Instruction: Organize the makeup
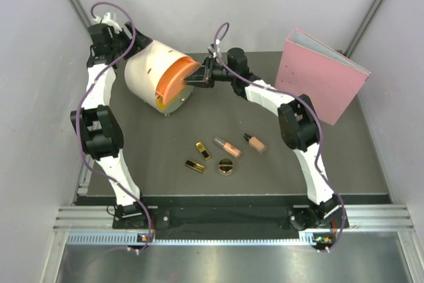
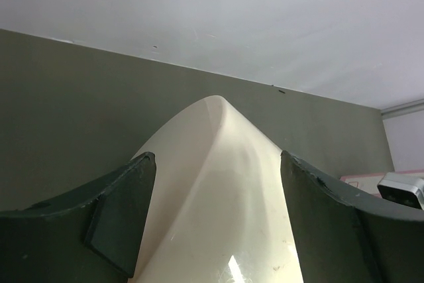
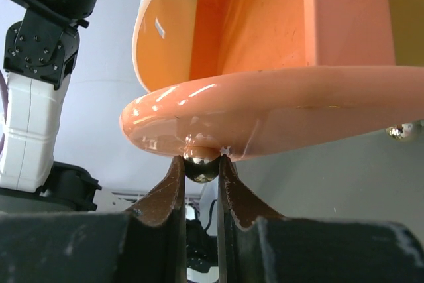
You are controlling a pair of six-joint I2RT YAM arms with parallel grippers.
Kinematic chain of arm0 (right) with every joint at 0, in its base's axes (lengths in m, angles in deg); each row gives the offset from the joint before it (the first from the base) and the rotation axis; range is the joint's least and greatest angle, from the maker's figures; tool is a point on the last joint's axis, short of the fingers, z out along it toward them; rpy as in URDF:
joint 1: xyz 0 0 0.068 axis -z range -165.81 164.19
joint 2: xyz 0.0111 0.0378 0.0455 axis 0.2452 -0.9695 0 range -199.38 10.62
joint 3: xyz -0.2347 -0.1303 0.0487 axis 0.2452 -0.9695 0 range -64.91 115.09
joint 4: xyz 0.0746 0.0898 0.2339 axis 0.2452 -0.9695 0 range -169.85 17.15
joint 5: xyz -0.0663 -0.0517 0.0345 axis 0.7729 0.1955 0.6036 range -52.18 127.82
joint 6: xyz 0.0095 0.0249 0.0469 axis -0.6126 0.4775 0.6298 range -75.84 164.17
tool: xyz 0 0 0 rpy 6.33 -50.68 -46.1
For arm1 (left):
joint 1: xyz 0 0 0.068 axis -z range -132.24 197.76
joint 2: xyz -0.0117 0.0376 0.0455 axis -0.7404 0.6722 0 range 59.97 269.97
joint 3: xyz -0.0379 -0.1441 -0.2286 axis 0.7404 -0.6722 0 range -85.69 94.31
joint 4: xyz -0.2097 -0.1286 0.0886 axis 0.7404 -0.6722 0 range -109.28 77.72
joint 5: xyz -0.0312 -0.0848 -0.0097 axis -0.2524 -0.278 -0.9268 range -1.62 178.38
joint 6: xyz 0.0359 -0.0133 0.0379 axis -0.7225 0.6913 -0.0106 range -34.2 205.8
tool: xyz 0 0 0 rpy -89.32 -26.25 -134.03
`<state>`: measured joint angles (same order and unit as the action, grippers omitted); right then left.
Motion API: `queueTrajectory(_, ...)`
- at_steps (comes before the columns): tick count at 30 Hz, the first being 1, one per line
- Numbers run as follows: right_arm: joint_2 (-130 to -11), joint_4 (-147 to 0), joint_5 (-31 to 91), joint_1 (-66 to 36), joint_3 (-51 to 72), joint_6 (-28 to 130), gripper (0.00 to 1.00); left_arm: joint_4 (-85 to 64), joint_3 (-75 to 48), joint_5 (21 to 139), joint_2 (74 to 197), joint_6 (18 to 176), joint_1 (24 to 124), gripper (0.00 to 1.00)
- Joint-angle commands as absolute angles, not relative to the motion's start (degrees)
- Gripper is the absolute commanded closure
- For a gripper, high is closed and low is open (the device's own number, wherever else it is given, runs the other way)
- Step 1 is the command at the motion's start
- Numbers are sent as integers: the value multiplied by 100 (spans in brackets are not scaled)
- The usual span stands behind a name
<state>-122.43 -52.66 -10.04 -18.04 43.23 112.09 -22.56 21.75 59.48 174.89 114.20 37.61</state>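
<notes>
makeup [image 1: 228, 147] is lying loose on the table [image 1: 152, 144], near the middle between my two arms and well apart from both grippers. the upper lipstick case [image 1: 203, 151] and lower lipstick case [image 1: 194, 165] are lying near each other. the gold compact [image 1: 226, 167] is lying just to their right, with the clear-capped bottle [image 1: 232, 150] and dark-capped bottle [image 1: 254, 142] behind it. none of it is stowed yet. i am judging that its place has to be opened first.

my right gripper [image 3: 199, 164] is clenching the small metal knob [image 3: 199, 168] under the lip of the orange drawer front [image 3: 265, 117]. its fingers are closing on the knob from both sides, since that knob looks like the only purchase for drawing the front out of the drawer box [image 1: 147, 71].

my left gripper [image 2: 217, 157] is straddling the cream body of the box at its back. one finger is sitting on each side and both seem to be pressing on it, so i am reading this as a bracing grasp. without it, i reckon the light cylinder would be sliding or rolling along with the pull.

in the top view the front is standing partly out of the shell. the pink binder [image 1: 318, 84] is standing at the far right, clear of all this.
</notes>
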Motion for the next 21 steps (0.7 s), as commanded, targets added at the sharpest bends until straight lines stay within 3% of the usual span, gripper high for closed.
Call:
queueTrajectory(1,-11639,-5465,-1122,-1666,3952,10780,100,-2212,2127,5868,17239,11384,3775,20)
queueTrajectory(11,-11128,-5465,-1096,-1560,3082,10508,100,-2160,2118,5780,17186,11322,3766,18)
queueTrajectory(21,-11111,-5421,-1166,-1569,2958,10516,100,-2160,1987,5771,17124,11270,3775,18)
